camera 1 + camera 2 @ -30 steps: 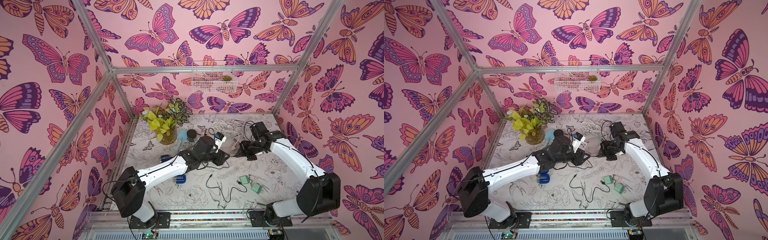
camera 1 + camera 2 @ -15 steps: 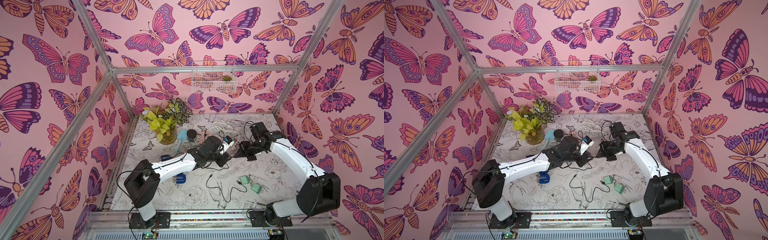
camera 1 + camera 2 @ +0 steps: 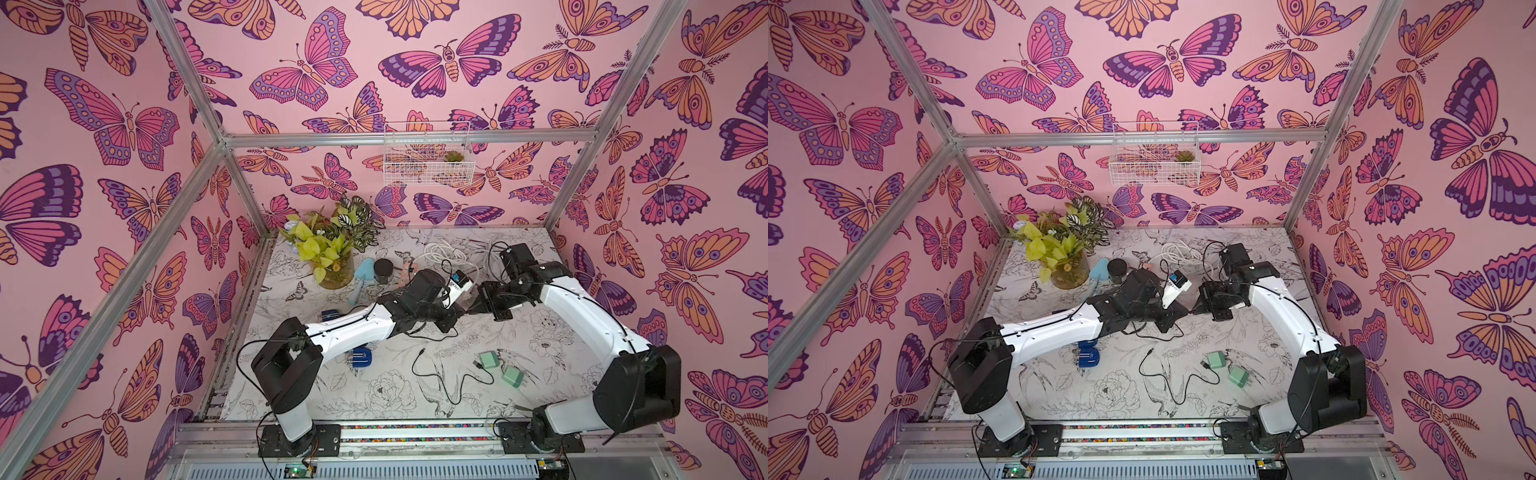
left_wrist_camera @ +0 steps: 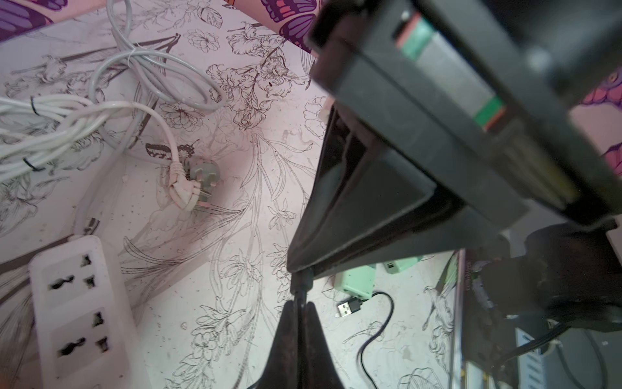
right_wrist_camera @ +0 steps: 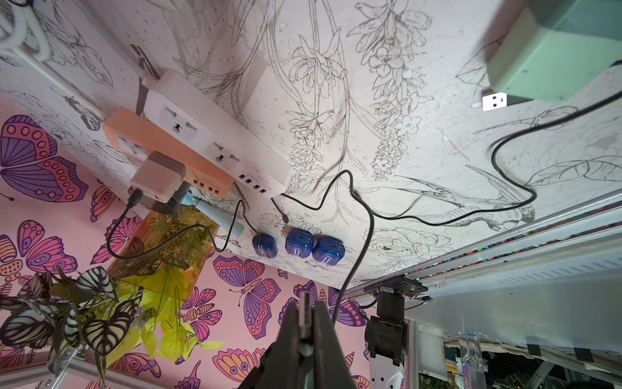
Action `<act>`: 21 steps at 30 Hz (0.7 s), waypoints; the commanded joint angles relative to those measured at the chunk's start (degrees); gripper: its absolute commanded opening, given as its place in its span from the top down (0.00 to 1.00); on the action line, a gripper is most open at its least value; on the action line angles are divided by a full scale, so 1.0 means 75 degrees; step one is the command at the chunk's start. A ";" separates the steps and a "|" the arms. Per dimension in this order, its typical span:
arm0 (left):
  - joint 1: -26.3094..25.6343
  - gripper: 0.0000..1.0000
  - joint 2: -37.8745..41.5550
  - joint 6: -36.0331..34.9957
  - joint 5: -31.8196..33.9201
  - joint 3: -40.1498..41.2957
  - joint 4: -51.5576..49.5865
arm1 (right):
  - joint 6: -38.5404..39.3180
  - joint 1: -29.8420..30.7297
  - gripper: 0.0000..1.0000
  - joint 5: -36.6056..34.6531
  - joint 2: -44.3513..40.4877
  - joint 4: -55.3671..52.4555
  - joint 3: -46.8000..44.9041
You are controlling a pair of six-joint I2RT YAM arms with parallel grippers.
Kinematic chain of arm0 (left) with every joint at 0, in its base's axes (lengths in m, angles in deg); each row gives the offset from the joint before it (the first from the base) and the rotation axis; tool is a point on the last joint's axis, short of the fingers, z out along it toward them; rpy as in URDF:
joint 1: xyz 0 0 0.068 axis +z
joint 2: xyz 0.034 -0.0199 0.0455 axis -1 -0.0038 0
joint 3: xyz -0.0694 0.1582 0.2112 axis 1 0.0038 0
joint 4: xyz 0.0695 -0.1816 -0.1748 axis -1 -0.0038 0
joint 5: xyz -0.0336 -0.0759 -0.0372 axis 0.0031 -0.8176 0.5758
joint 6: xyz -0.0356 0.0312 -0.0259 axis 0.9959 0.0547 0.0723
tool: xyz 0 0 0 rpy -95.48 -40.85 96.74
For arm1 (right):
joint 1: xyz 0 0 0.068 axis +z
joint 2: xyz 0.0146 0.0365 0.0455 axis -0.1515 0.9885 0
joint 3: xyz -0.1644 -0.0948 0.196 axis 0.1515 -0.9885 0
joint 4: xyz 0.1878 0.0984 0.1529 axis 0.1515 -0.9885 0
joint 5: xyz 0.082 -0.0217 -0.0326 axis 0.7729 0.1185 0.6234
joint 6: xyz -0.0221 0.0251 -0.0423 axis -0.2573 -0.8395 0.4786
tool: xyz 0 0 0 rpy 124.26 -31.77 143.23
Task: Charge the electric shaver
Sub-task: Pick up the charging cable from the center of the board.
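Shaver (image 3: 363, 272): pale blue, lying beside jar (image 3: 334, 275), centre-left in a top view, apparently unplugged.
Left gripper (image 4: 300, 303): jaws pinched on thin black cable (image 4: 302, 286).
Right gripper (image 5: 304, 303): jaws pinched on small plug (image 5: 305, 300).
Outstanding: carry plug to shaver and insert it.

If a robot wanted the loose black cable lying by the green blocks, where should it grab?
Probably the rigid USB plug at its free end, not the floppy black cable. The plug lies flat on the table, just beside a green adapter, so come straight down from above, closing across its narrow sides.
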 commanded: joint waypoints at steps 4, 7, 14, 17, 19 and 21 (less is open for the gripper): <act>0.0134 1.00 0.0287 0.0670 -0.0345 0.0078 0.0154 | 0.0204 -0.0008 0.71 0.0066 -0.0145 0.0933 -0.0092; 0.0674 1.00 0.0613 0.1869 -0.1163 0.0144 0.0108 | 0.1169 -0.0165 0.58 0.0054 -0.0322 0.2374 -0.0206; 0.2033 1.00 0.0500 0.5475 -0.4087 0.0086 0.0086 | 0.4133 -0.0385 0.52 0.1543 -0.0872 0.5478 -0.1261; 0.2392 1.00 0.0234 0.6969 -0.5048 0.0174 0.0340 | 0.5003 -0.0263 0.49 0.1976 -0.1270 0.6483 -0.2028; 0.2558 1.00 0.0166 0.7883 -0.5398 0.0381 0.1011 | 0.4805 -0.0249 0.49 0.2230 -0.1411 0.7552 -0.2624; 0.2698 1.00 0.0095 0.8982 -0.5608 0.0623 0.2087 | 0.4156 -0.0229 0.48 0.2376 -0.1510 0.9108 -0.3291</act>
